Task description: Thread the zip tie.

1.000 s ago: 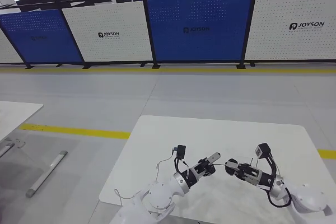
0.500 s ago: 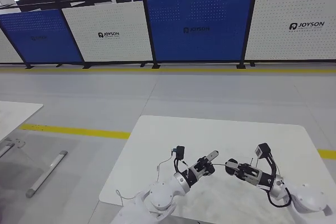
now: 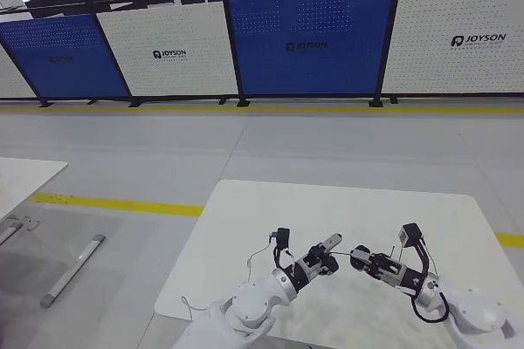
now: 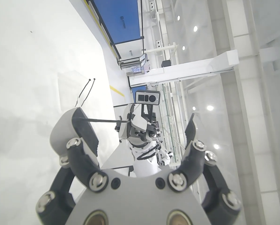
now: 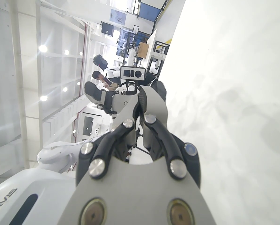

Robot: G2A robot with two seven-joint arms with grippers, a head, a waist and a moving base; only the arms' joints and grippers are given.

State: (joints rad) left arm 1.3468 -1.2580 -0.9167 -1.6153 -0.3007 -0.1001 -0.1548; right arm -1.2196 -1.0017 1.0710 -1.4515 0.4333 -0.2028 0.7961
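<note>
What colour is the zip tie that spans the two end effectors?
The zip tie is black; the left wrist view shows it best.

The zip tie (image 4: 102, 120) spanning from right gripper (image 3: 358, 256) to left gripper (image 3: 329, 249) bars the gap between them; two spare ties (image 4: 87, 91) lie near, and the table (image 3: 349, 209) gives passage on its far side

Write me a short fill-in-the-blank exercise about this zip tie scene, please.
1. The left gripper has its jaws ____.
2. The right gripper is ____ on the zip tie.
3. ____ spare zip ties lie on the white table.
Missing words: open; shut; two.
</note>
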